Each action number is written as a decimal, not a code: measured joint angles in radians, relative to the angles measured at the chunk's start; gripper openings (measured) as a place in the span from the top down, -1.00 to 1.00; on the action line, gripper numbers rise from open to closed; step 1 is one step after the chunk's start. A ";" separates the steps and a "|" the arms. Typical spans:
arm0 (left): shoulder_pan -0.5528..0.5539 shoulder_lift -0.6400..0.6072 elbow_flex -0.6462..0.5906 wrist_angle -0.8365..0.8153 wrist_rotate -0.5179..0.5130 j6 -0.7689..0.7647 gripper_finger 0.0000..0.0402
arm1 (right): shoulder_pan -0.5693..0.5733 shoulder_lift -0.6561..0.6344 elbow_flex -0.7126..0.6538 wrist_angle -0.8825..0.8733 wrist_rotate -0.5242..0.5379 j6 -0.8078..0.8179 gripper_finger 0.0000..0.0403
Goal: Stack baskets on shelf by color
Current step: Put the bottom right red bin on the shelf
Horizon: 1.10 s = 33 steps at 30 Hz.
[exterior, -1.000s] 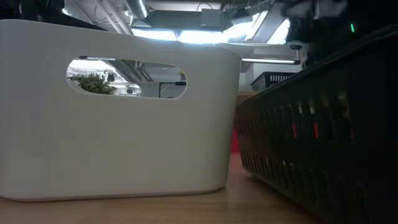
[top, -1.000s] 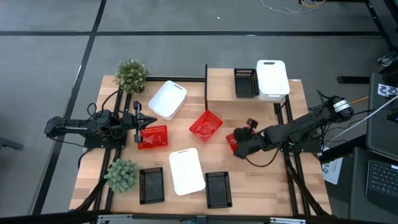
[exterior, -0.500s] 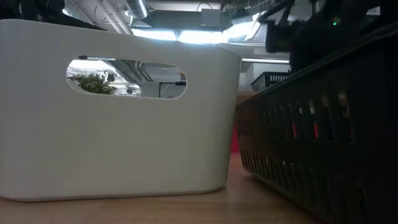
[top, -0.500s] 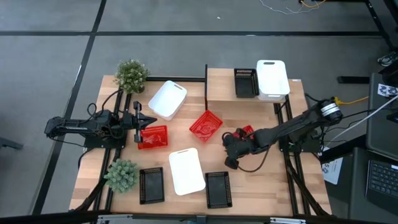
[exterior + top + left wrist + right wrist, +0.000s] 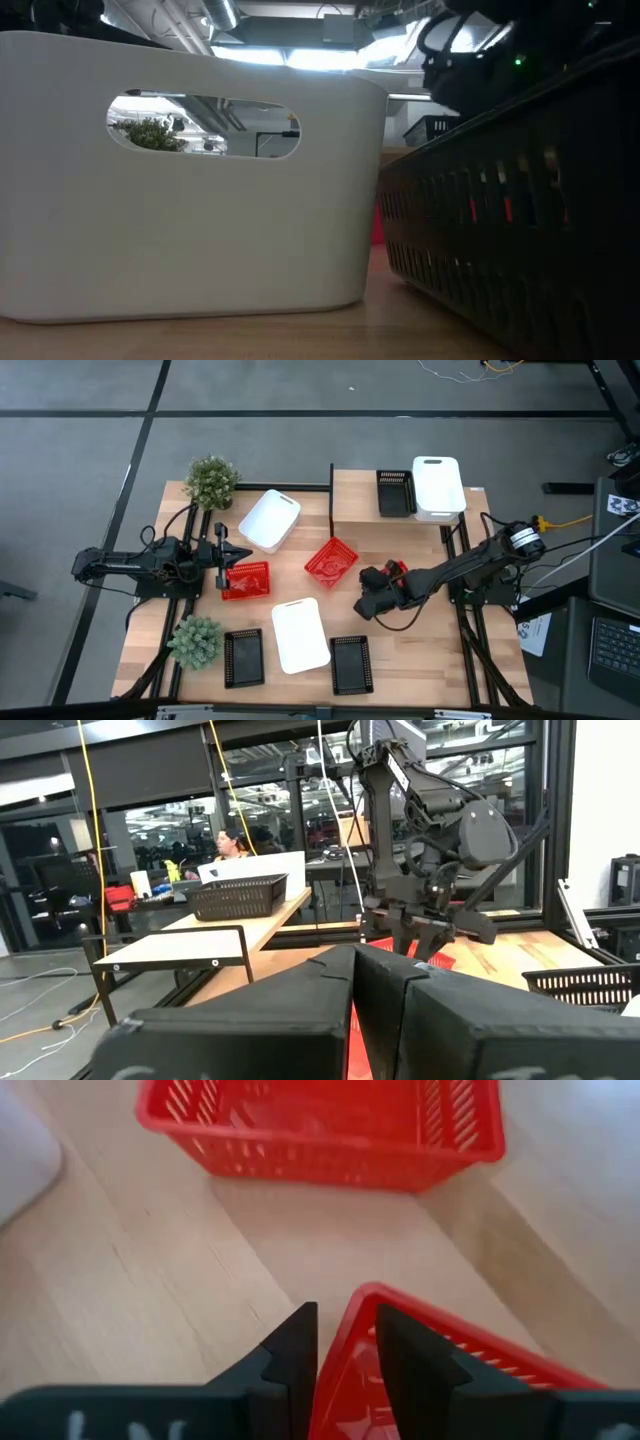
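Two claws | right claw [image 5: 340, 1342] partly open at rim of red basket [image 5: 420, 1370], second red basket [image 5: 320, 1125] just ahead on desk [image 5: 130, 1270] | left claw [image 5: 222, 560] waiting, grip untellable | basket looks light, springy mesh; rim hold best

Red baskets [image 5: 245, 580]: three. Black baskets [image 5: 243, 657]: three. White baskets [image 5: 299, 634]: three. Potted plants [image 5: 211, 481]: two. Shelf [image 5: 355, 500]: one.

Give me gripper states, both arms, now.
Left gripper: shut, empty, beside a red basket.
Right gripper: partly open at the rim of another red basket.
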<state>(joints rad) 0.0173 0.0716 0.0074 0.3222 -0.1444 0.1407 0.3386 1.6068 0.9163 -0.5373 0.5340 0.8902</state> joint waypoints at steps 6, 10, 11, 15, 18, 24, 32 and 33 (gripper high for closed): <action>0.000 0.000 0.000 -0.001 0.000 0.001 1.00 | 0.000 0.063 0.000 0.004 -0.069 0.060 0.49; 0.000 0.000 0.000 -0.001 0.000 0.000 1.00 | 0.000 0.107 0.000 -0.007 -0.121 0.121 0.49; 0.000 0.000 0.000 -0.001 0.000 0.001 1.00 | 0.000 0.114 0.000 -0.008 -0.135 0.131 0.51; 0.000 0.000 0.000 -0.001 0.000 0.001 1.00 | 0.001 0.116 0.000 -0.007 -0.166 0.132 0.78; 0.000 0.000 0.000 -0.001 0.000 0.001 1.00 | 0.012 0.098 0.023 -0.021 -0.180 0.070 0.95; 0.000 0.000 0.000 -0.003 0.000 0.001 1.00 | 0.036 0.045 0.188 -0.117 -0.220 -0.068 0.99; 0.000 0.000 0.000 -0.038 0.000 0.000 1.00 | 0.039 0.020 0.502 -0.342 -0.010 -0.600 0.99; 0.000 0.000 0.000 -0.037 0.000 0.001 1.00 | 0.025 0.017 0.533 -0.358 0.049 -0.674 0.99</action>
<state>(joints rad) 0.0172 0.0716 0.0074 0.2849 -0.1441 0.1417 0.3634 1.6241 1.4492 -0.8953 0.5832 0.2166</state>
